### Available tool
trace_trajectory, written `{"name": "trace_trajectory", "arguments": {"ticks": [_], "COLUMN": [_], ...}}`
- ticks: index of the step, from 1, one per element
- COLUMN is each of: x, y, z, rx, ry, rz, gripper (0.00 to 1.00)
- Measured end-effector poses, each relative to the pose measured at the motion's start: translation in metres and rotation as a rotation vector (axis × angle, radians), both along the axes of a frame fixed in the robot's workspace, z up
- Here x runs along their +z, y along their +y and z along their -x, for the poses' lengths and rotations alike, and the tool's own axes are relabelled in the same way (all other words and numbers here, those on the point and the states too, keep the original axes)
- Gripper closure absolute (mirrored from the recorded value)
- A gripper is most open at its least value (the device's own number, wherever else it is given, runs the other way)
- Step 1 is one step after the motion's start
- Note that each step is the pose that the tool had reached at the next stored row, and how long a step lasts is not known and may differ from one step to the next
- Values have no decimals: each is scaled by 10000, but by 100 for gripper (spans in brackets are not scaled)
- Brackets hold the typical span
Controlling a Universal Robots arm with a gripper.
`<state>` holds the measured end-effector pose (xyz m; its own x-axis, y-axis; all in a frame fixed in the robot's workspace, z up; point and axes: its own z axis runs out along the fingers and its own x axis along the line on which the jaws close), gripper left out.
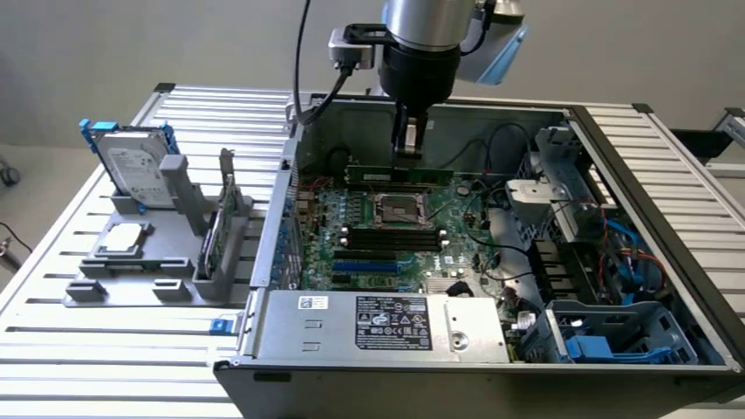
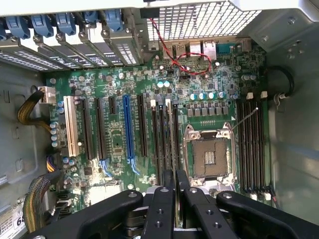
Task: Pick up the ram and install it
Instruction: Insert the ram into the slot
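Note:
In the exterior view the ram (image 1: 399,175), a thin green stick, is held level well above the near black memory slots of the motherboard (image 1: 385,253), inside the open computer case. My gripper (image 1: 406,155) reaches down from above and is shut on the stick's middle. In the wrist view the two black fingers (image 2: 164,199) press close together over the memory slots (image 2: 164,134) beside the empty CPU socket (image 2: 209,157). There the stick appears edge-on as a thin line running away from the fingertips.
A grey holder (image 1: 140,284) at the exterior view's left carries a silver hard drive with blue rails (image 1: 134,166) and a small square silver chip (image 1: 122,240). The case walls (image 1: 291,148), the power supply (image 1: 385,321), cables and a drive cage (image 1: 582,227) surround the board.

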<state>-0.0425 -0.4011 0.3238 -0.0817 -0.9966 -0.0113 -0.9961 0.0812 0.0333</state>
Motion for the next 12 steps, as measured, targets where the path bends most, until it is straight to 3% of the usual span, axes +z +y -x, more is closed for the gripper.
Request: {"name": "trace_trajectory", "arguments": {"ticks": [8,12], "x": [-6,-73], "y": [0,-17], "z": [0,3], "rx": [-1,-2], "ry": [-3,-13], "rz": [-1,-19], "gripper": [86,86]}}
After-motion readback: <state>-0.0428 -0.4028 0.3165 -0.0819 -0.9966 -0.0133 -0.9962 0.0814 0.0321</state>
